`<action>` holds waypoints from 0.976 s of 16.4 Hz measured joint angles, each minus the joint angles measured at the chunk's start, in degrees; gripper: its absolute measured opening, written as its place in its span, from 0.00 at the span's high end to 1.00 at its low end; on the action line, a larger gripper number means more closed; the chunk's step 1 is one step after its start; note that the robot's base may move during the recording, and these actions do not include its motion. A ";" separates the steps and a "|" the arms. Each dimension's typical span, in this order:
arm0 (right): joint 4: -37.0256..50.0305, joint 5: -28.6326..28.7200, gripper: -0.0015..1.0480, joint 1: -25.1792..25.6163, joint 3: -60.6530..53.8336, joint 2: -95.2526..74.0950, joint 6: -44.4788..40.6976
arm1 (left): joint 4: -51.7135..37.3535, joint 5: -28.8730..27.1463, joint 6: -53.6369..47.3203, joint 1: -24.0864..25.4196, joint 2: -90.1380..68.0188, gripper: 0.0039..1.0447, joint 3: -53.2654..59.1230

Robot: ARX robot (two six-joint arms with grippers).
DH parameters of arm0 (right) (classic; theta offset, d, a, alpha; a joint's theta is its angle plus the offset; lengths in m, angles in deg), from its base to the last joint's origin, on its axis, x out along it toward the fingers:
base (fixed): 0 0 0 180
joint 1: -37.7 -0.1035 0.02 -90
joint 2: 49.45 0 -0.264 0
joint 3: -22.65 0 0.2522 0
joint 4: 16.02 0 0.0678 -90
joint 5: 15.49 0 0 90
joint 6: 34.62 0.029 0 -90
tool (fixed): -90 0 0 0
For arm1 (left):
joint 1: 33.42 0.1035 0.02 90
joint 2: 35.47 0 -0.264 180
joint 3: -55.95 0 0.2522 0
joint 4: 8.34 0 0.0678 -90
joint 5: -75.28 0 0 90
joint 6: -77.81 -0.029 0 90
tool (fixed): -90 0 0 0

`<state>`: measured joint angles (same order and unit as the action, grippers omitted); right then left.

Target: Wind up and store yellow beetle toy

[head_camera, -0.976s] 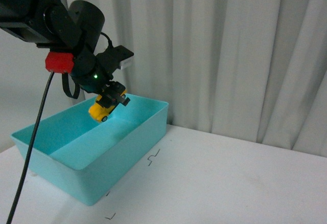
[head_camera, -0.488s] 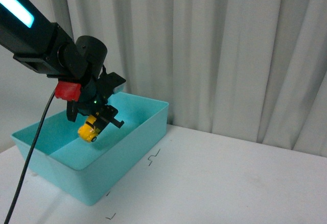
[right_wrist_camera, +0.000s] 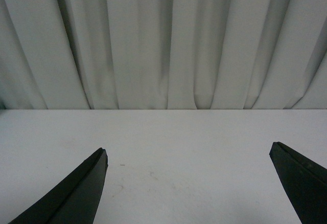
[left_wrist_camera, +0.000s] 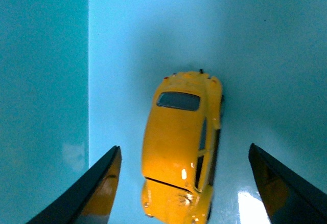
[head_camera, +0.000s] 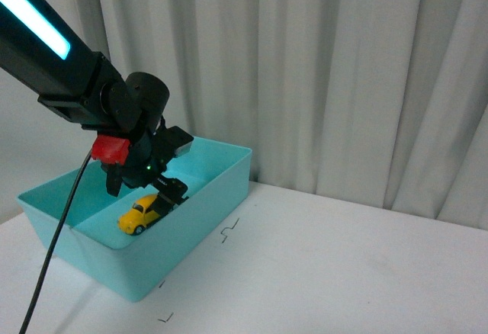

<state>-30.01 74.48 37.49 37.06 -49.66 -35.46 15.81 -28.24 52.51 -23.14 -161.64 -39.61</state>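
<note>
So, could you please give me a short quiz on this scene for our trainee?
1. True or false: the left gripper is open and not touching the car.
2. Where is the car: A) on the table, B) in the bin, C) held in mid-air?
3. Fill in: the right gripper is ____.
Key: 1 true; 2 B; 3 open.
</note>
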 joint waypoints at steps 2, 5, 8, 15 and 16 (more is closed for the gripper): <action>0.00 0.00 0.06 0.00 0.00 0.00 0.00 | 0.42 1.86 1.22 0.09 0.24 0.06 -0.20; 0.00 0.00 0.06 0.00 -0.02 0.00 0.00 | -2.86 8.24 4.20 0.92 5.29 0.06 1.27; 0.00 0.00 0.06 0.00 0.00 0.00 0.00 | -6.86 12.57 4.39 1.68 16.70 0.06 5.73; -0.02 0.02 0.06 0.22 0.00 0.00 0.00 | -43.47 24.48 19.52 1.20 49.62 0.39 39.98; 0.02 0.00 0.06 0.22 0.00 0.00 0.00 | -47.87 23.91 21.70 0.00 54.69 0.48 45.11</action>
<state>-29.99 74.48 37.71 37.06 -49.66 -35.46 -32.06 -4.33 74.21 -23.14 -106.95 5.50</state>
